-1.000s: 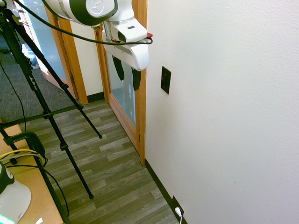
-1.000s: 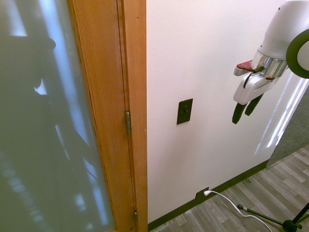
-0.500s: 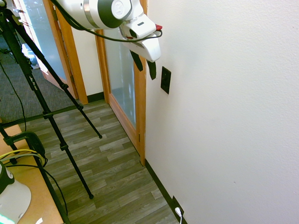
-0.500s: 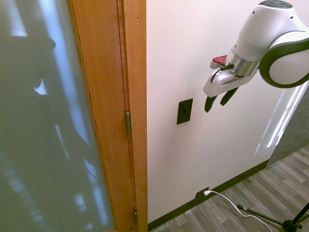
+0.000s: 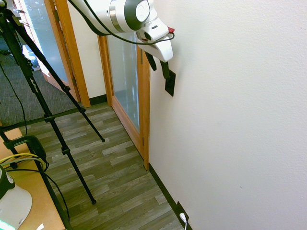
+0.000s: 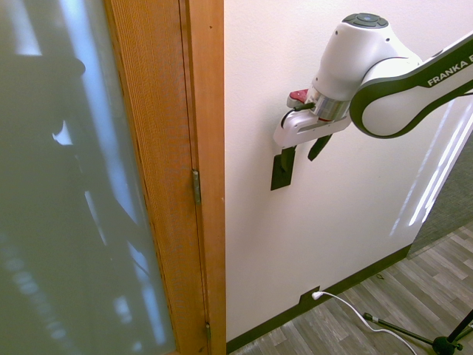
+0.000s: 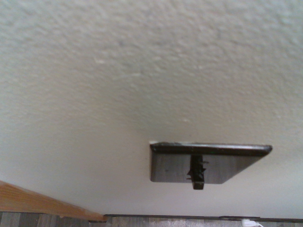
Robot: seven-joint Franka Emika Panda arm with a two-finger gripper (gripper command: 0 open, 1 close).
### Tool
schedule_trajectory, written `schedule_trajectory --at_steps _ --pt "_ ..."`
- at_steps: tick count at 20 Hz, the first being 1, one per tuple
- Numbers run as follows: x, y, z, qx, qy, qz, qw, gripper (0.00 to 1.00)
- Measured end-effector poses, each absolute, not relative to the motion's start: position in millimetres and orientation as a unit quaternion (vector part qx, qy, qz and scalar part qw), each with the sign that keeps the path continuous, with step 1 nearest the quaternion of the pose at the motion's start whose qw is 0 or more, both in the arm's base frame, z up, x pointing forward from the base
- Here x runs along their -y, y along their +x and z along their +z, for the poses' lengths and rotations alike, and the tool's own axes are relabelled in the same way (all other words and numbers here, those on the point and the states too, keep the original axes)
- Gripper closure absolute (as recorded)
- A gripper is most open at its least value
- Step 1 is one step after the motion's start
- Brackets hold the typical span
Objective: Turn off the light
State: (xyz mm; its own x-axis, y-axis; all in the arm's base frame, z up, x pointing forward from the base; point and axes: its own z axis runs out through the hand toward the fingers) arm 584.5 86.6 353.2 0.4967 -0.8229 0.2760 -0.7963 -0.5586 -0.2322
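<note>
The switch [image 5: 170,84] is a small black upright plate on the white wall [image 5: 230,105], just beside the wooden door frame [image 5: 144,115] that holds a frosted glass panel [image 5: 123,81]. The gripper [image 5: 158,66] hangs from the arm at the plate's upper edge, its two dark fingers pointing down and standing apart with a clear gap between them. In the first exterior view one finger [image 5: 165,71] overlaps the top of the plate while the other hangs over the door frame side. In the second exterior view the gripper [image 6: 303,152] shows the same spread: one finger [image 6: 287,156] lies over the upper part of the switch [image 6: 281,174] and the other sits to the side over bare wall [image 6: 340,222]; whether a finger actually touches the plate cannot be told. The wrist view looks down along the wall [image 7: 142,71] at the switch [image 7: 208,163] from above, with its small toggle [image 7: 197,173] sticking out from the middle of the plate. Low on the wall, well apart from the switch, a black outlet plate [image 5: 181,210] at the baseboard holds a white plug [image 5: 183,218]; its cord [image 6: 355,310] trails across the wood-look floor [image 5: 110,172].
</note>
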Motion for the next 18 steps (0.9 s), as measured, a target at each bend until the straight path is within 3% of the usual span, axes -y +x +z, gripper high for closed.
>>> schedule_trajectory --at_steps 18 --pt "-88.5 600.0 332.8 -0.501 -0.839 -0.205 0.052 1.00"
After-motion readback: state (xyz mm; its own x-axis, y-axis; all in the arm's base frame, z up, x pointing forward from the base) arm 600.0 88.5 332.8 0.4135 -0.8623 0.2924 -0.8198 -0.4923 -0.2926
